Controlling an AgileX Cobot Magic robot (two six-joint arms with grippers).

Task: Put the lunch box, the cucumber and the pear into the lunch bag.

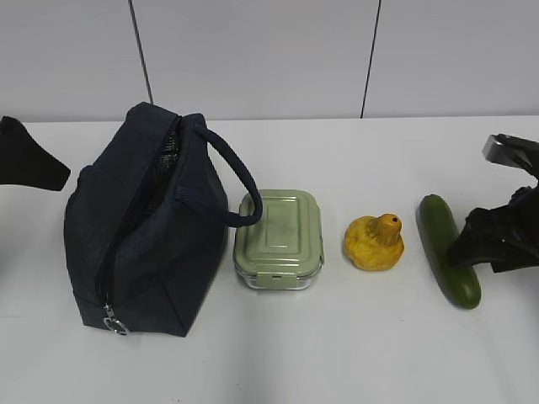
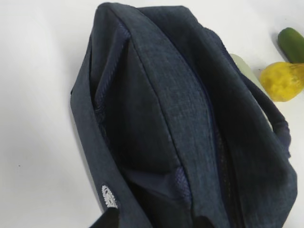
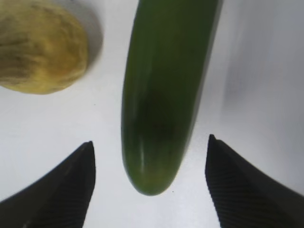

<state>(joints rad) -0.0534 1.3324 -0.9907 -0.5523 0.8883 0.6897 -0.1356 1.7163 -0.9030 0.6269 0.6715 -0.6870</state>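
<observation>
The dark navy lunch bag (image 1: 147,223) stands at the left, its ring pull (image 1: 114,323) hanging at the front lower end. The sage-lidded lunch box (image 1: 280,238) sits right beside it, under the loop handle. The yellow pear (image 1: 374,242) lies to its right, then the dark green cucumber (image 1: 449,250). My right gripper (image 3: 149,141) is open, its jaws either side of the cucumber's (image 3: 164,95) near end without touching it; the pear (image 3: 40,47) is at upper left. My left gripper (image 2: 156,219) is open to the left of the bag, empty.
White table with a white panelled wall behind. In the exterior view my left gripper (image 1: 29,164) shows at the left edge, apart from the bag, and my right gripper (image 1: 472,251) at the right edge by the cucumber. The left wrist view also shows the pear (image 2: 282,80) and cucumber tip (image 2: 292,42).
</observation>
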